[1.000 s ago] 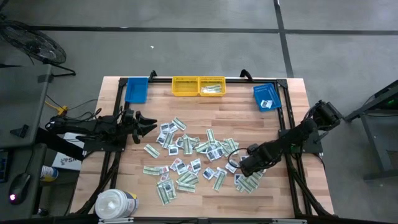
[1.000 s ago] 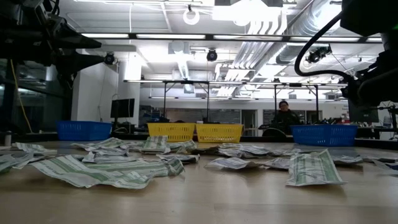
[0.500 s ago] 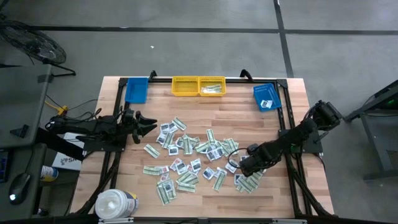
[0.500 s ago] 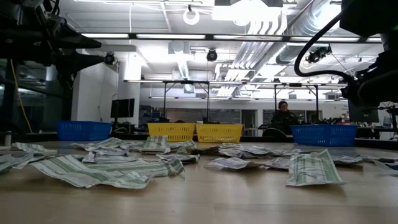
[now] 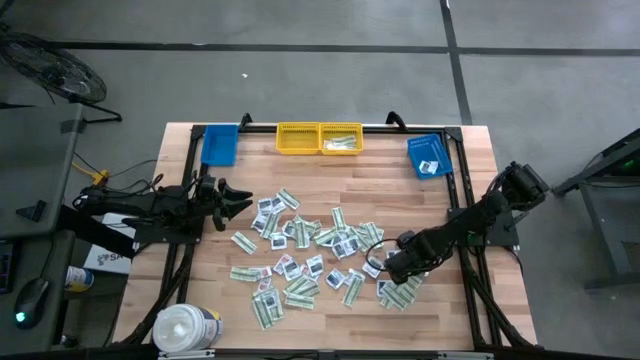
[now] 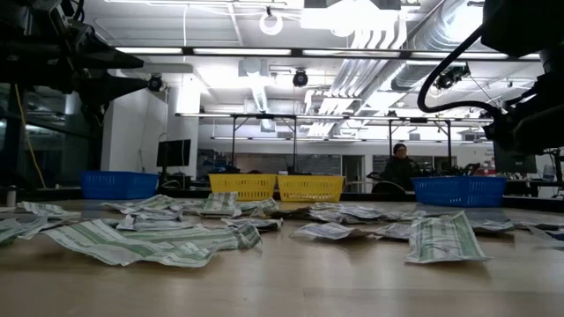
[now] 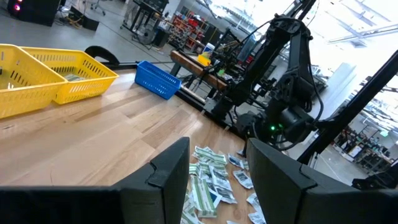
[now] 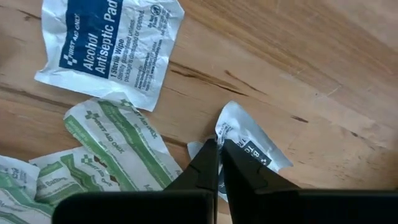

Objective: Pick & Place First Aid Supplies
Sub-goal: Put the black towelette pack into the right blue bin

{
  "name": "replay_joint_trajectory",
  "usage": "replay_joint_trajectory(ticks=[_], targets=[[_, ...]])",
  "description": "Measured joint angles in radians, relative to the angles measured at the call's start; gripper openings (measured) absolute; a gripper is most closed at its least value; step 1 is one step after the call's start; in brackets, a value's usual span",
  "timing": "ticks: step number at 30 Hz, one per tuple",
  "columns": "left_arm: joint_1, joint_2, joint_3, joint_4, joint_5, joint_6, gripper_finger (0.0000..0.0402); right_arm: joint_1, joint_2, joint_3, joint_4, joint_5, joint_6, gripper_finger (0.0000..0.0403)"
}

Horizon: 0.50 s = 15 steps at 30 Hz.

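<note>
The right gripper (image 8: 219, 155) pinches a small white packet (image 8: 249, 146) near the table's (image 5: 400, 190) right edge. It looks light and floppy; grab its edge.

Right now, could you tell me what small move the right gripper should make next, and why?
Probably a short lift straight up. The right gripper looks shut on a small white packet whose edge curls off the table, so raising it should free it from the green strips beside it.
</note>
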Motion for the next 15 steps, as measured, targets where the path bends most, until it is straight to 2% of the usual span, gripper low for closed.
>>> replay_joint_trajectory(ticks=[8,15], targets=[[0.0,0.0,0.0,-0.001,0.0,0.0,0.0161,-0.06,-0.052,0.091,-0.171,0.139,-0.111,0.0002],[0.0,0.0,0.0,-0.002,0.0,0.0,0.0161,-0.246,-0.119,0.136,-0.274,0.283,-0.349,0.0001]])
